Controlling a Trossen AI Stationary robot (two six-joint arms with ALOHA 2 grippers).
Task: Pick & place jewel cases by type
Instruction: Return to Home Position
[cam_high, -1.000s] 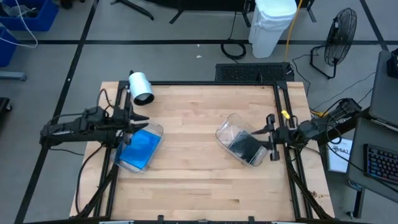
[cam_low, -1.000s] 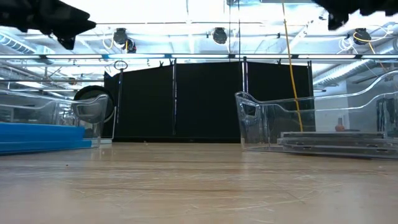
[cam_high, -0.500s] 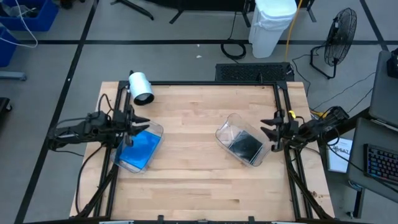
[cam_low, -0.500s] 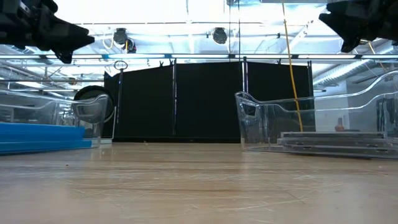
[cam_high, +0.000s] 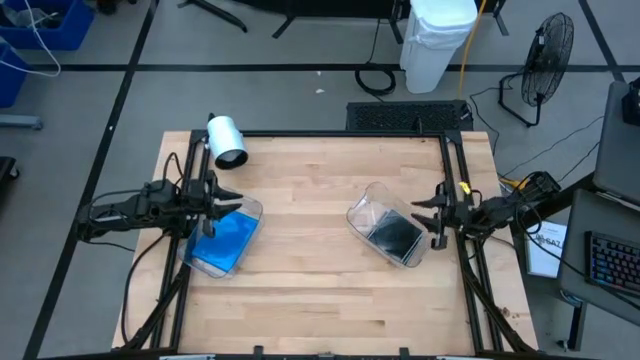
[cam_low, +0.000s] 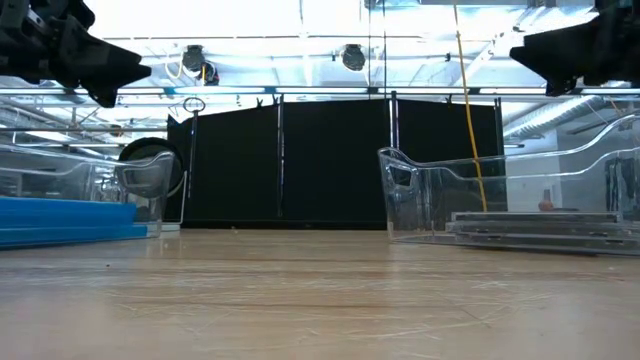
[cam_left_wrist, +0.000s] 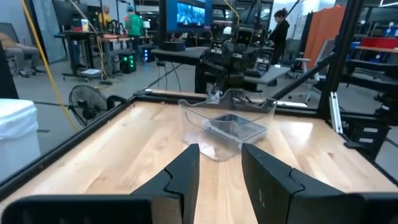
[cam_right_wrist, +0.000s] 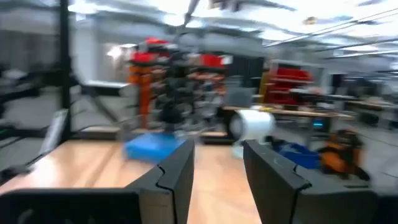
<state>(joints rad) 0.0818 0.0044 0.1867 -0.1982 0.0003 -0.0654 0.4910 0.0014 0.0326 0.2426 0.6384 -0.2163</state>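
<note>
Bright blue jewel cases (cam_high: 222, 240) lie stacked flat in a clear tub (cam_high: 250, 210) at the table's left; the low view shows the stack (cam_low: 65, 220) from the side. Dark jewel cases (cam_high: 393, 236) lie flat in a second clear tub (cam_high: 365, 205) at the right, and their stack (cam_low: 540, 228) also shows in the low view. My left gripper (cam_high: 230, 198) hovers open above the left tub's far edge, pointing level across the table. My right gripper (cam_high: 422, 214) hovers open beside the right tub's right side. Nothing is between the fingers of either gripper (cam_left_wrist: 221, 155) (cam_right_wrist: 217, 155).
A white cylinder (cam_high: 227, 140) stands at the table's far left corner. Black frame rails (cam_high: 455, 160) run along the table's sides. The bare wooden middle of the table (cam_high: 300, 220) lies between the two tubs. A person (cam_left_wrist: 278, 28) stands in the room beyond.
Both grippers have sunk toward the table while staying above their tubs. The right one came down more and has turned a little. The jewel cases and tubs have not moved.
</note>
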